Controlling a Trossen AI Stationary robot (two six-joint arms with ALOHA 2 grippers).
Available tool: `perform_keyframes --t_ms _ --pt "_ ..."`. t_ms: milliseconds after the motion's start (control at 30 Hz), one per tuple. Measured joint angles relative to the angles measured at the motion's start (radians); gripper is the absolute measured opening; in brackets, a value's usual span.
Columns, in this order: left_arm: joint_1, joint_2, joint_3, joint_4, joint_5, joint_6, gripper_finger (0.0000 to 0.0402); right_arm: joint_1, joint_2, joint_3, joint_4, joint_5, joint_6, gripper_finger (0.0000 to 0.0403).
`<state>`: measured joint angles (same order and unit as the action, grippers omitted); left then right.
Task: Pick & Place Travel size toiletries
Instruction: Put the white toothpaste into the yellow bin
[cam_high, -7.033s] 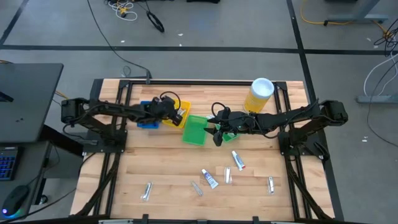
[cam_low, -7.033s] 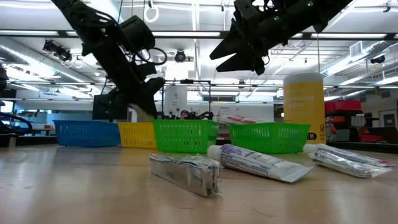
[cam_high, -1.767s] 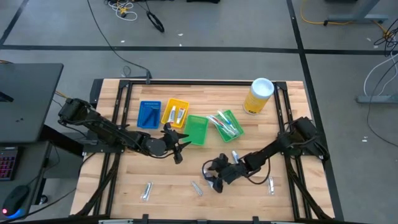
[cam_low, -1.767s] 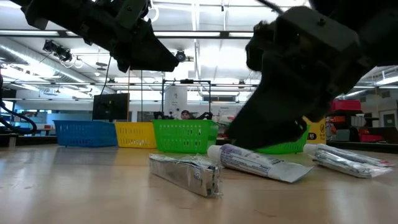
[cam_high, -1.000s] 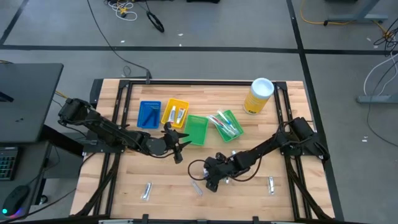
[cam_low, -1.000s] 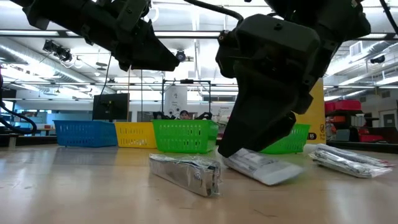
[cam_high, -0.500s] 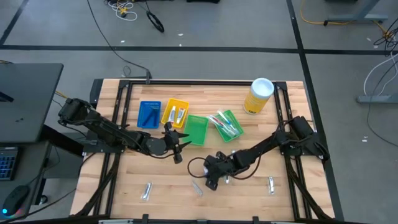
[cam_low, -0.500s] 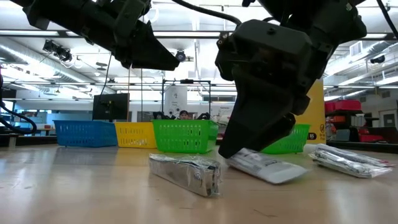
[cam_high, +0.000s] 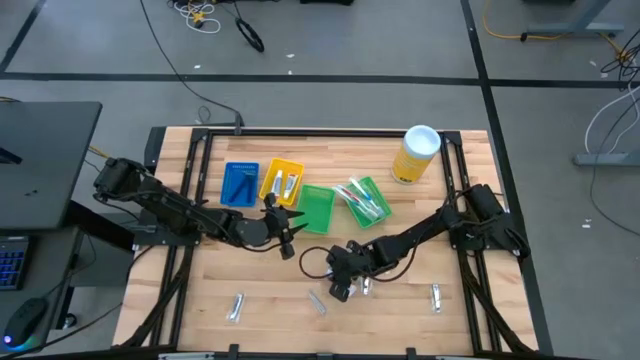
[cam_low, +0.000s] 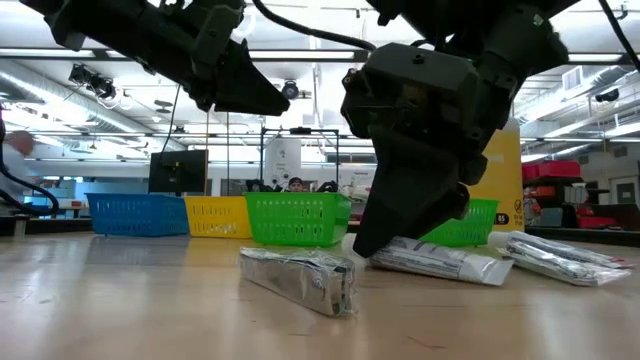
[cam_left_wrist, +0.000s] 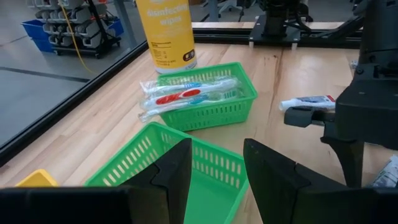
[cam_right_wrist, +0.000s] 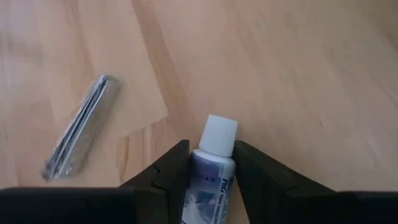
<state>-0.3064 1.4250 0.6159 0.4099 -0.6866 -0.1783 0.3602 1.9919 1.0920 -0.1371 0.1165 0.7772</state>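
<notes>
I'm seeing my right gripper (cam_right_wrist: 205, 163) reaching low, fingers part open around the white-capped toothpaste tube (cam_right_wrist: 209, 165), left gripper (cam_left_wrist: 214, 171) hovering level, fingers spread, facing the green bins (cam_left_wrist: 214, 99).

Toothpaste tube (cam_right_wrist: 207, 171) between right fingers (cam_right_wrist: 168, 174), foil tube (cam_right_wrist: 79, 129) beside; toothbrushes (cam_left_wrist: 186, 94) in bin (cam_left_wrist: 239, 102)

A light wooden table (cam_high: 260, 280) carries blue (cam_high: 240, 184), yellow (cam_high: 281, 181) and two green bins (cam_high: 316, 210), a yellow canister (cam_high: 415, 154), a toothpaste tube (cam_low: 440, 262) and silvery packets (cam_high: 237, 306) scattered along its near edge
</notes>
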Motion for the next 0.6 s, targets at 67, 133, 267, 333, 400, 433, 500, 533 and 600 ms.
perform_keyframes --t_ms 67,133,267,333,400,433,500,533,600 --pt "0.005 0.0 0.0 0.0 0.006 0.0 0.0154 -0.008 0.0 0.0 -0.001 -0.052 -0.05 0.0134" --pt "0.008 0.0 0.0 0.0 0.018 0.0 0.0154 -0.01 0.0 0.0 -0.002 -0.084 -0.071 0.0138" --pt "0.017 0.0 0.0 0.0 0.029 0.0 0.0154 -0.007 0.0 0.0 -0.001 -0.084 -0.124 0.0166" --pt "0.022 0.0 0.0 0.0 0.028 0.0 0.0154 -0.007 0.0 0.001 0.0 -0.092 -0.15 0.0184" --pt "0.027 0.0 0.0 0.0 0.028 0.0 0.0154 -0.008 0.001 0.018 -0.023 -0.092 -0.194 0.0197" --pt "0.028 0.0 0.0 0.0 0.028 -0.001 0.0154 -0.007 0.002 0.036 -0.052 -0.092 -0.221 0.0202" --pt "0.033 0.0 0.0 0.0 0.029 -0.001 0.0154 -0.007 0.005 0.086 -0.14 -0.088 -0.266 0.0204" --pt "0.034 0.0 0.0 0.0 0.029 -0.001 0.0154 -0.007 0.006 0.109 -0.194 -0.082 -0.284 0.0204" --pt "0.038 0.0 0.0 0.0 0.029 -0.001 0.0154 -0.008 0.006 0.141 -0.277 -0.074 -0.296 0.0204"
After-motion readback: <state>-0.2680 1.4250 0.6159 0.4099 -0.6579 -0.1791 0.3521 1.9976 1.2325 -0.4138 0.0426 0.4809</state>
